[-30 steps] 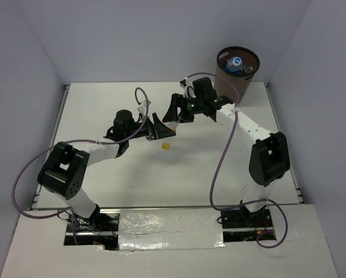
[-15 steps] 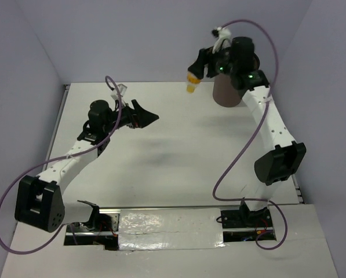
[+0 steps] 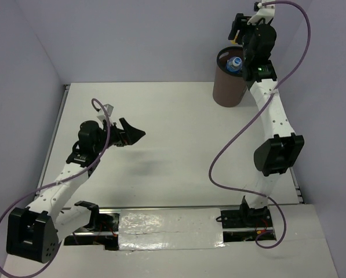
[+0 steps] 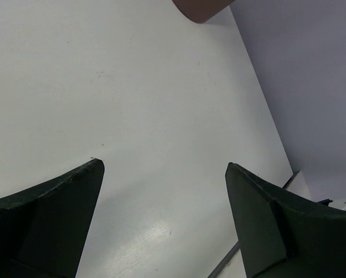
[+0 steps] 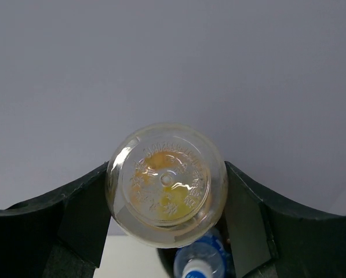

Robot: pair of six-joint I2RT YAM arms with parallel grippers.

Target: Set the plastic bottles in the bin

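The brown bin (image 3: 229, 87) stands at the table's far right with a blue-labelled bottle (image 3: 235, 63) inside. My right gripper (image 3: 237, 30) is raised above the bin's rim, shut on the yellow-orange-capped bottle (image 5: 166, 184), whose clear base faces the wrist camera. Below it a blue-labelled bottle with a white cap (image 5: 200, 265) lies in the bin. My left gripper (image 3: 137, 135) is open and empty over the table at the left; its dark fingers (image 4: 51, 214) stand wide apart. The bin's base (image 4: 199, 8) shows at the top of the left wrist view.
The white table (image 3: 178, 145) has a metal rim along its left edge (image 3: 55, 136) and right edge (image 3: 288, 150). Purple cables loop from both arms. Grey walls enclose the back and sides.
My right gripper took the yellow-orange-capped bottle from my left gripper in mid-air and carried it right, up over the bin. My left arm drew back to the left, gripper open.
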